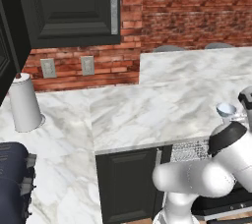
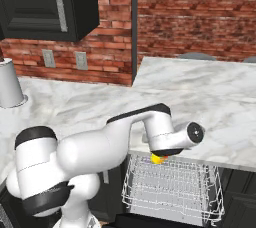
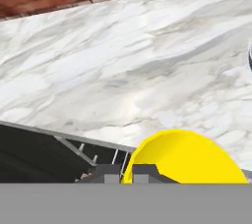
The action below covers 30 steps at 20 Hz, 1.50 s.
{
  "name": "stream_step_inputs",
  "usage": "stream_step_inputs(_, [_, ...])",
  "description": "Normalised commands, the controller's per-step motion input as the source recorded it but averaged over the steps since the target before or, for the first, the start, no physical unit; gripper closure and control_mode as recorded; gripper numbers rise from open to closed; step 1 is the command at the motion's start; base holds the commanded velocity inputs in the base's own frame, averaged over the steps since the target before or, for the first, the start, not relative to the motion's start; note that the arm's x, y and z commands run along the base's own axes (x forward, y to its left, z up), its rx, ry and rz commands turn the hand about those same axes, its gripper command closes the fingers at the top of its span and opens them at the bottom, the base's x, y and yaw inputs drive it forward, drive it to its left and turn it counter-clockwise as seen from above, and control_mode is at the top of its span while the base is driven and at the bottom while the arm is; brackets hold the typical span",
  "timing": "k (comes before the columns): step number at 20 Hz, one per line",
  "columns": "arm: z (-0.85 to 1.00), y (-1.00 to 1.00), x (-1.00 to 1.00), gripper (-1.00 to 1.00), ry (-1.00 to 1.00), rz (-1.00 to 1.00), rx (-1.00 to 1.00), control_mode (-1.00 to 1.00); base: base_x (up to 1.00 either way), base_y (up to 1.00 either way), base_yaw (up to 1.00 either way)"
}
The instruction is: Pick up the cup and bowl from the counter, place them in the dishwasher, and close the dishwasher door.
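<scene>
From the left base camera, the bowl (image 1: 226, 109) sits on the white marble counter (image 1: 147, 110) near its front edge, just beside the arm's dark wrist. From the right base camera, the hand hangs over the dishwasher's white wire rack (image 2: 172, 189) with a yellow cup (image 2: 158, 159) under it. The hand camera shows the gripper (image 3: 127, 171) pinched on the cup's rim, fingers nearly together, above the rack's edge.

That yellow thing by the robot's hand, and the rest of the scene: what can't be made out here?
- Yellow cup: hand view, its lower part is cut off at the bottom; in the right base view the wrist covers all but a sliver.
- Gripper: only the fingertips show; shut on the cup's rim.
- Bowl: left base view, small, partly behind the arm.
- Dishwasher rack: left base view, largely hidden by the arm.
</scene>
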Motion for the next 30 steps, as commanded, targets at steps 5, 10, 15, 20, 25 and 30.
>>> stream_step_inputs(5, [-0.37, 0.0, -0.27, 1.0, 0.01, -0.03, 0.18, -1.0, 0.0, 0.0, 0.0])
stream_step_inputs(10, [-0.44, 0.0, -0.09, 1.0, 0.04, -0.05, 0.13, -1.0, 0.0, 0.0, 0.0])
stream_step_inputs(15, [-0.42, -0.12, 0.0, 1.0, 0.0, 0.0, -0.01, -1.0, 0.0, 0.0, 0.0])
stream_step_inputs(20, [-0.4, -0.17, -0.06, 1.0, 0.0, 0.0, -0.03, -1.0, 0.0, 0.0, 0.0])
stream_step_inputs(25, [-0.31, -0.22, -0.24, 1.0, 0.0, 0.0, -0.01, -1.0, 0.0, 0.0, 0.0])
stream_step_inputs(30, [-0.35, -0.21, -0.21, 1.0, 0.0, 0.0, 0.0, -1.0, 0.0, 0.0, 0.0])
